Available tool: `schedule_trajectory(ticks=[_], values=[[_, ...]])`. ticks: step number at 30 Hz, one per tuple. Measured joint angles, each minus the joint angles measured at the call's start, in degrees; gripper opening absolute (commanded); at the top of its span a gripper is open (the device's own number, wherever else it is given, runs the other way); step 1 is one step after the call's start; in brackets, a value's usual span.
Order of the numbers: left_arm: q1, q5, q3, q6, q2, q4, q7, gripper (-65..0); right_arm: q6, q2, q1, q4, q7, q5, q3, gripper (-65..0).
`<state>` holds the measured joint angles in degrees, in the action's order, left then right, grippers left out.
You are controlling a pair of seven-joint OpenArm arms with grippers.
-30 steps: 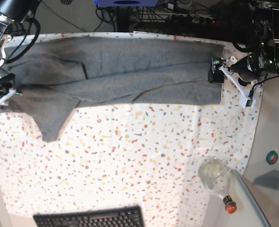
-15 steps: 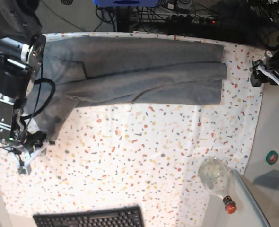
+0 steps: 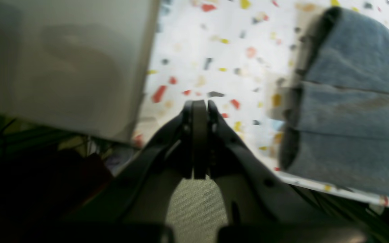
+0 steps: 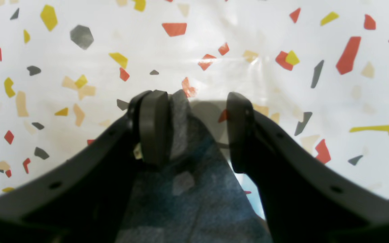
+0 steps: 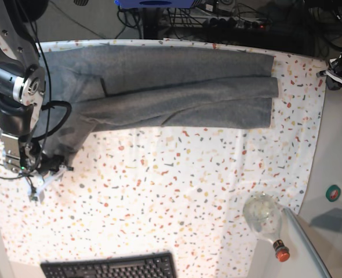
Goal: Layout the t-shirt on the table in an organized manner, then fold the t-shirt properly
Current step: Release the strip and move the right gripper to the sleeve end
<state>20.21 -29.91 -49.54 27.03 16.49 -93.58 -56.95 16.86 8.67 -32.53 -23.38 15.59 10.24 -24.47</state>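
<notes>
Speckled counter (image 5: 177, 191) carries your t-shirt (image 5: 171, 87) at twelve o'clock; left tool (image 3: 199, 104) closed empty, right tool (image 4: 194, 101) parted around a sleeve.

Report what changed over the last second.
The left gripper backed off past the table edge and shut empty. The right gripper swung toward the keyboard side, jaws apart around the sleeve. Bottle and keyboard stayed.

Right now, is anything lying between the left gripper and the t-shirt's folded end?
No. In the left wrist view only bare speckled table separates the shut left gripper from the t-shirt.
</notes>
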Motion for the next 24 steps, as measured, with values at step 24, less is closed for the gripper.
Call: schedule_trajectory(ticks=[24], values=[[-0.5,-0.1,1.4,-0.1,2.3,0.0,0.1,-65.0,0.1,-15.1,36.0,-78.5,27.3,-0.7,0.0,-65.0]])
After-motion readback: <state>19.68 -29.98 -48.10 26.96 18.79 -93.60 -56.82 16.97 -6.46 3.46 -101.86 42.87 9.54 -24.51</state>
